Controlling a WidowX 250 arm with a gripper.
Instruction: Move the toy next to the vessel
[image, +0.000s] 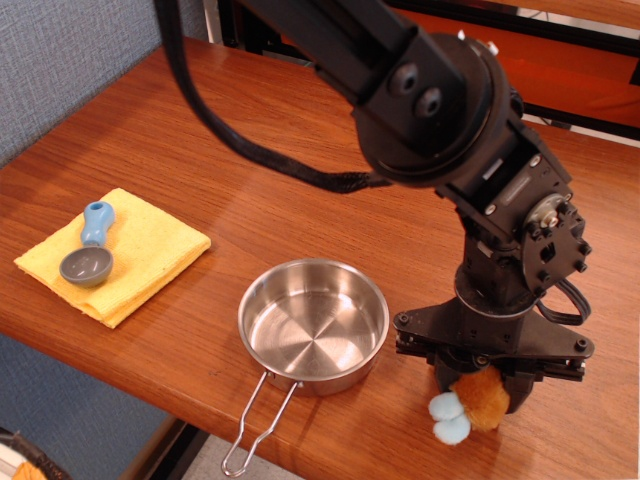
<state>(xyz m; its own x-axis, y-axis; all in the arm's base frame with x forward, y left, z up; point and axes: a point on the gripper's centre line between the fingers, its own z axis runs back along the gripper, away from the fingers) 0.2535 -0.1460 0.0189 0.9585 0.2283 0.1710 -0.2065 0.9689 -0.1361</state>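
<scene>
The toy (470, 405), a small plush with an orange-brown fuzzy body and light blue limbs, hangs in my gripper (478, 385) just right of the vessel. The gripper is shut on the toy's upper part, low over the table near its front edge. I cannot tell whether the toy touches the table. The vessel (313, 325) is a round shiny steel pot, empty, with a folding wire handle (255, 425) reaching past the table's front edge. The toy's head is hidden by the gripper.
A folded yellow cloth (115, 253) lies at the left front with a blue-handled grey spoon (90, 250) on it. The wooden table (300, 150) ends close in front of the pot. My black arm (440, 100) crosses above the right side.
</scene>
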